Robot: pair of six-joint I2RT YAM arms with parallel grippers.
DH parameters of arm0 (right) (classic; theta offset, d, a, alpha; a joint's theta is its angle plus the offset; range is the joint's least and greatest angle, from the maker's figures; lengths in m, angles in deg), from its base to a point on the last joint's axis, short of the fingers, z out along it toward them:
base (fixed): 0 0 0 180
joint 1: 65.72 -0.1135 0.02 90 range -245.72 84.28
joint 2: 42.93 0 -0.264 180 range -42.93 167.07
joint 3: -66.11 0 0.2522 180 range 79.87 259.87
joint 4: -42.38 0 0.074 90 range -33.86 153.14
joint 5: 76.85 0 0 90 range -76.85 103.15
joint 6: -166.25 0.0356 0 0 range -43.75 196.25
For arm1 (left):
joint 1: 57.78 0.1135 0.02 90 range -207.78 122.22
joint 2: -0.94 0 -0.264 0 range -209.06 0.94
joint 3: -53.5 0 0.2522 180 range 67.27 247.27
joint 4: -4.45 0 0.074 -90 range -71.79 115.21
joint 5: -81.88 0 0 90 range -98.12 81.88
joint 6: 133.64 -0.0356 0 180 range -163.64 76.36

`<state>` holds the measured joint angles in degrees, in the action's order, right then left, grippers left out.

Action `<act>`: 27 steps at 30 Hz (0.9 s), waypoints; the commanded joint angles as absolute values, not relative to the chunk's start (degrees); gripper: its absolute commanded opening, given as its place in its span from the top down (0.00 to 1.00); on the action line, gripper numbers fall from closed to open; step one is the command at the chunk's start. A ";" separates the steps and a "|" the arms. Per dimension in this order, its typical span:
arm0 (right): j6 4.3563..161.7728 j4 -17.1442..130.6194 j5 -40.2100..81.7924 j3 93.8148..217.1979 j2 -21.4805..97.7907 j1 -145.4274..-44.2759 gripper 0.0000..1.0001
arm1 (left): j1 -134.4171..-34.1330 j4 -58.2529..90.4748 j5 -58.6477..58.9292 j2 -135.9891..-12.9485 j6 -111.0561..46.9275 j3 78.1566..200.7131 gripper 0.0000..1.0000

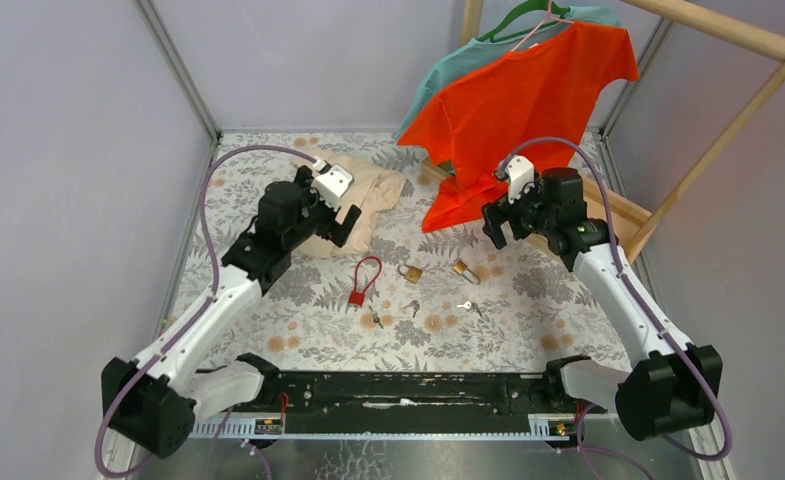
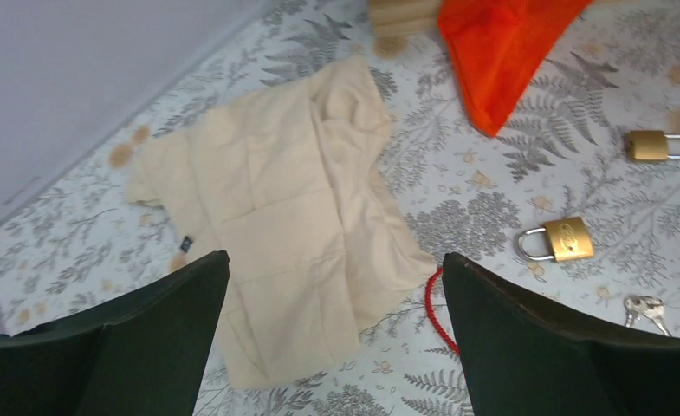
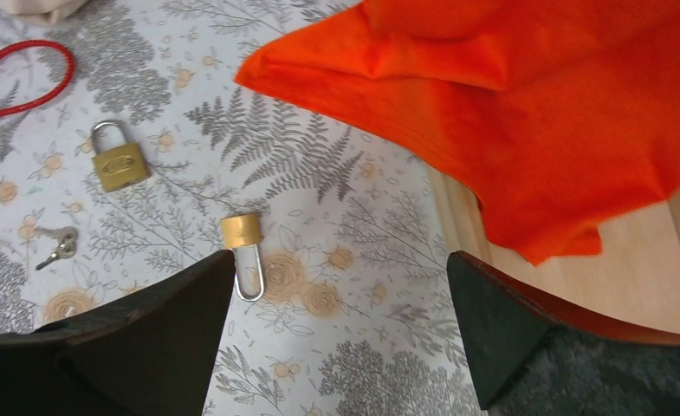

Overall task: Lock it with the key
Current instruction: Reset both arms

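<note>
Step in hand, as judged: approach and pick-up. Nothing gripped yet.

Left end effector: fingers spread wide, empty, raised over the near edge of the beige shirt.
Right end effector: likewise wide and empty, raised beside the hanging hem of the orange shirt.

Task items, all flat on the bench between the two arms:
- short-shackle padlock, mid-bench;
- long-shackle padlock, just to its right;
- red cable lock, to its left, loop running back toward the beige shirt;
- left key, middle keys and right keys, nearer the arm bases.

Match of key to lock: cannot tell.

Advice for the step:
- Pinch one lock body across its flat faces, keyhole left exposed.
- Take the key by its bow with the other end effector, blade free.
- Expect thin flat keys to slip; descend straight down and close low against the surface.
- Line up blade and keyway before pushing; turn only once fully seated.

Edges and room:
- Open patterned surface around locks and keys, each apart from its neighbours.
- Snag risks at right rear: orange hem and wooden rack base.
- Cloth at left rear; red loop at its corner, touching or not cannot tell.
- Side walls well apart from the work area.
- Best kept central.
</note>
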<state>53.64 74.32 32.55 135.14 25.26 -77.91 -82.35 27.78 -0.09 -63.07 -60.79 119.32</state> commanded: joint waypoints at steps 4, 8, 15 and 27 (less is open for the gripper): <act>59.17 74.94 24.58 138.80 19.60 -77.67 0.01 | -80.50 24.76 -12.15 -55.25 -61.41 116.51 0.00; 58.38 74.67 21.99 138.84 18.99 -77.65 0.01 | -78.29 26.65 -15.44 -51.99 -60.70 115.83 0.00; 62.53 67.77 20.76 134.33 16.18 -77.63 0.01 | -75.48 26.69 -18.17 -45.84 -58.33 113.47 0.00; 65.27 79.05 20.95 147.60 23.48 -77.65 0.01 | -75.03 22.10 -27.05 -41.55 -48.40 113.30 0.00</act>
<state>63.06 77.75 21.64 145.34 23.99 -77.82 -75.62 27.86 -19.54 -43.62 -55.63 114.03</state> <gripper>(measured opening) 0.987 0.998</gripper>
